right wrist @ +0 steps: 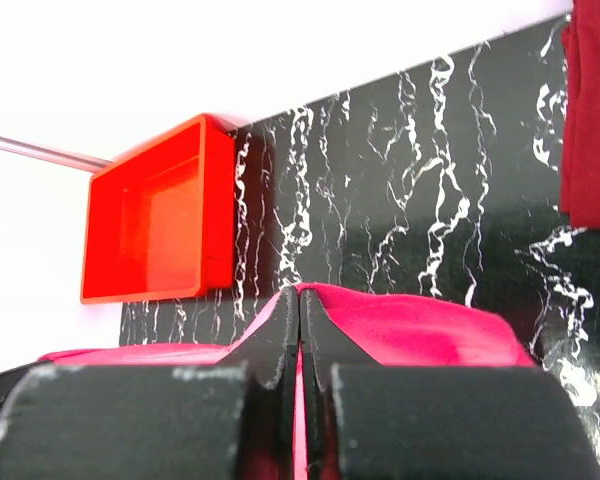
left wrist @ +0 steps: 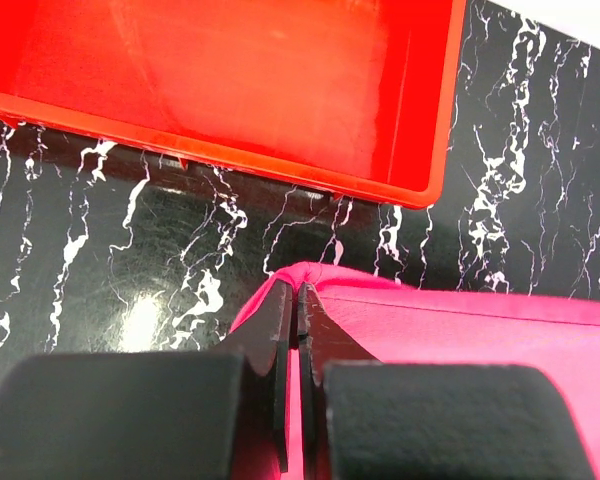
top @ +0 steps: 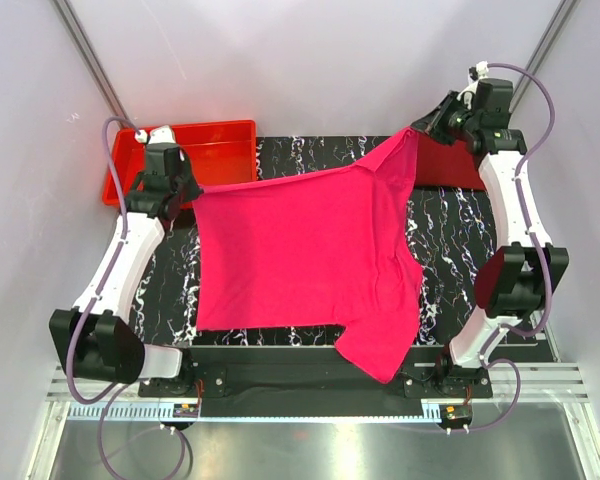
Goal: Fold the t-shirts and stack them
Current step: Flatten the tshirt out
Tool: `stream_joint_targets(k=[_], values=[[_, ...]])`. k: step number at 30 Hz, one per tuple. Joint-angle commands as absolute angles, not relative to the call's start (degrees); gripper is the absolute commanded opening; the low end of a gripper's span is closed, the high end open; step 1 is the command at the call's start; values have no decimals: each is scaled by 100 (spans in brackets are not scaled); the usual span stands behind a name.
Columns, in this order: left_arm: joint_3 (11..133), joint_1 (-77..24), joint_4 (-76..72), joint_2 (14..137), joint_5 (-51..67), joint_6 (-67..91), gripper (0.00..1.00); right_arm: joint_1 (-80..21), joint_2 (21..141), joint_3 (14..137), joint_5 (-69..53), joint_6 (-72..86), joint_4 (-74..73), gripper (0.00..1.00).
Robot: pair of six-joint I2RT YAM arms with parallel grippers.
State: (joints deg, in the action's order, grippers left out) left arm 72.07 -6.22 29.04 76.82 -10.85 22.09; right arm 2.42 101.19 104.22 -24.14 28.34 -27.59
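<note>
Right, both far corners are in hand. My left pincer [left wrist: 298, 300] is clamped on one far corner of the magenta t-shirt [top: 300, 250], just beside the red tray [top: 225, 150]. My right pincer [right wrist: 298, 302] is clamped on the other far corner, near the maroon t-shirt [top: 448, 165] lying at the far right of the marbled surface [top: 310, 150]. The magenta one is stretched between them over the middle of the surface, with one sleeve [top: 380, 350] spilling over the near edge by the right arm's base.

What worries me is that each pincer bites only a thin bit of cloth. A hard pull apart could slip a corner out and drop that side. The right corner sits farther back than the left, so the cloth lies skewed, and folding from here may give a crooked crease. The overhanging sleeve could drag or catch on the edge. A careless swing could also knock the tray on the left or snag the maroon shirt on the right.
</note>
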Motion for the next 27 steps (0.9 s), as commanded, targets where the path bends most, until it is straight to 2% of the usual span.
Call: stream_joint_targets(k=[1,5,12,15,19,27], values=[[7277,-580,2725,7778,-1037,2250,0,246,10002,10407,-2452,2847,-2373,0],[7260,-571,2602,7945,-1072,2215,0,237,10186,10362,-2496,2892,-2320,0],[8129,-571,3005,7665,-1108,2328,0,246,10003,10986,-2549,3391,-2435,0],[8498,-580,3093,7278,-950,2452,0,246,9353,10925,-2479,3656,-2189,0],[8868,-571,3348,6629,-949,2584,0,185,8624,11153,-2382,3674,-2758,0],[9711,-1107,3700,5486,-1379,2058,0,-685,6840,11189,-2084,3543,-3252,0]])
